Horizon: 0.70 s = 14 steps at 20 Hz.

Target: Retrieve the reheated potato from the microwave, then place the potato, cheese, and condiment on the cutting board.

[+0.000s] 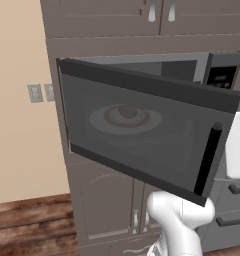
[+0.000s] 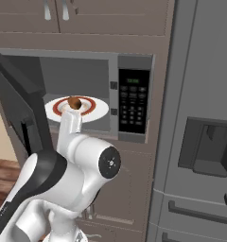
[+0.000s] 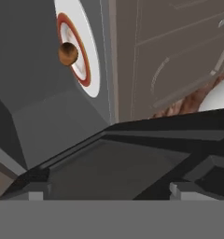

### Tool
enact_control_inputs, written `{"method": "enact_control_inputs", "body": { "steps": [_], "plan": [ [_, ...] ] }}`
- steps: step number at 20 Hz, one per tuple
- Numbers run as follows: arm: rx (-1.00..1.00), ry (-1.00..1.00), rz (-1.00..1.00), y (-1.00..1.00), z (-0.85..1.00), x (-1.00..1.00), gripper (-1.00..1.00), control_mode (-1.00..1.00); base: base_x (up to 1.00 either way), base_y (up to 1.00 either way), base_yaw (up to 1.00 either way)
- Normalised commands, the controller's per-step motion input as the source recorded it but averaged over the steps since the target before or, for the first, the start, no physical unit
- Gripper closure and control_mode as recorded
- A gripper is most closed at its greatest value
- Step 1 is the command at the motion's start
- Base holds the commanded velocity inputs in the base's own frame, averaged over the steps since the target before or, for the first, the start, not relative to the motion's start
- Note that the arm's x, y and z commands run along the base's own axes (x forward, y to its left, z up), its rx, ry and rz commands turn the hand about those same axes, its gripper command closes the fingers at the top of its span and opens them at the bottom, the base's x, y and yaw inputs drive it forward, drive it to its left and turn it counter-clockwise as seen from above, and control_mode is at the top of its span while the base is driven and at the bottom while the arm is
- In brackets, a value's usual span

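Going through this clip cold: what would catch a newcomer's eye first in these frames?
Most striking is the microwave standing open, its dark glass door swung out across the left base view. Inside, a small brown potato sits at the centre of a white, red-ringed plate. The robot's white arm rises in front of the opening, with the grey fridge to the right.

Both base views — microwave (image 2: 87,90), flanking

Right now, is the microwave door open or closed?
Open. The microwave door is swung out to the left, so you can see the potato sitting on the white plate inside.
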Motion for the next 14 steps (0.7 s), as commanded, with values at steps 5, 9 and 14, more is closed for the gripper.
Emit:
{"method": "enact_control_inputs", "body": {
  "steps": [5, 9, 14],
  "plan": [
    [0.0, -0.07, 0.08, 0.23, 0.0, -0.45, -1.0, -1.0, 0.0, 0.0, 0.0],
    [0.0, -0.02, 0.09, 0.25, 0.0, -0.4, -1.0, -1.0, 0.0, 0.0, 0.0],
    [0.0, 0.0, 0.1, 0.27, 0.0, -0.4, -1.0, -1.0, 0.0, 0.0, 0.0]
  ]
}}
